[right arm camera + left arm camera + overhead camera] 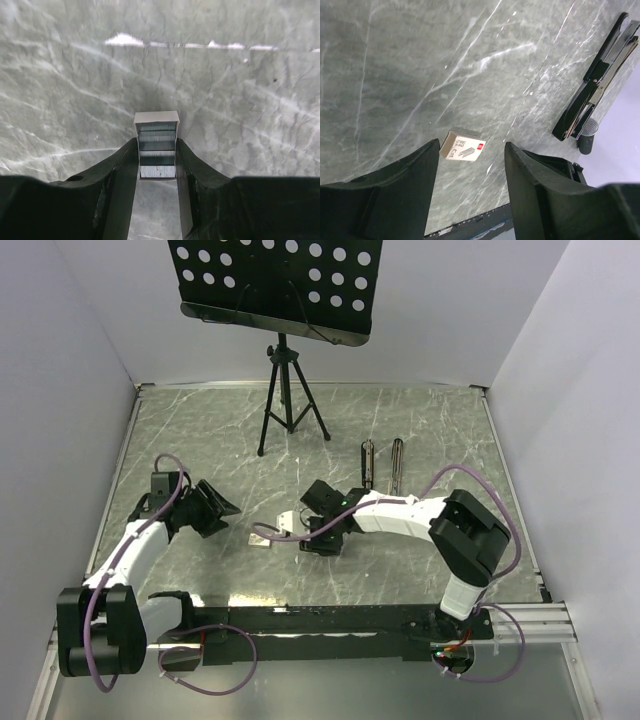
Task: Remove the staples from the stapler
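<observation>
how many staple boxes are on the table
2. An open box showing its staples sits between the right fingers; a closed box lies flat just to its left. None seems hidden.

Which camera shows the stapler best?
The left wrist view. There the stapler lies big at the upper right, its black bars and silvery channel easy to see. The top external view shows it only as two small, thin dark bars. The right wrist view does not show it at all.
</observation>
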You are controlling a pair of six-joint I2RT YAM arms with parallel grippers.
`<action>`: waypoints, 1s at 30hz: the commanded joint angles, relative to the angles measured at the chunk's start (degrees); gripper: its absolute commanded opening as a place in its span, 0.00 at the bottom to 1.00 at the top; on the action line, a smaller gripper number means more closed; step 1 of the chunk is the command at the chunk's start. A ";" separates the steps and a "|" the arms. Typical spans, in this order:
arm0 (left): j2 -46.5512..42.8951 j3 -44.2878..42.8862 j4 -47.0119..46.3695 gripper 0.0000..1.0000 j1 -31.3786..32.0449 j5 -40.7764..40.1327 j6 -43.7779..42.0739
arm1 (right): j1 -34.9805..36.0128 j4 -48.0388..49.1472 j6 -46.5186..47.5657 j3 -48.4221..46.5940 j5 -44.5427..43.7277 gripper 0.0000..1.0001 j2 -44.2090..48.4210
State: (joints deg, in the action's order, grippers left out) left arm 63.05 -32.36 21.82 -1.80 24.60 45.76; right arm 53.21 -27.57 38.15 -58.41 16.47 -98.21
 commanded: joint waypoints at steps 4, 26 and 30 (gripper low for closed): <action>-2.14 3.26 -5.30 0.57 -0.22 4.04 2.23 | 2.86 -1.43 -6.41 -8.81 1.11 0.41 -5.40; -2.22 8.63 -7.59 0.42 3.91 1.07 7.41 | 6.99 -2.22 -13.01 -22.27 -4.87 0.43 -16.13; -2.05 9.15 -8.20 0.42 4.79 0.01 7.68 | 7.26 -2.22 -13.37 -23.32 -5.13 0.43 -16.92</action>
State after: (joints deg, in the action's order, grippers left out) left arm 61.21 -23.62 15.77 2.31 26.02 52.23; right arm 59.81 -30.28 25.74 -78.87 12.47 -113.86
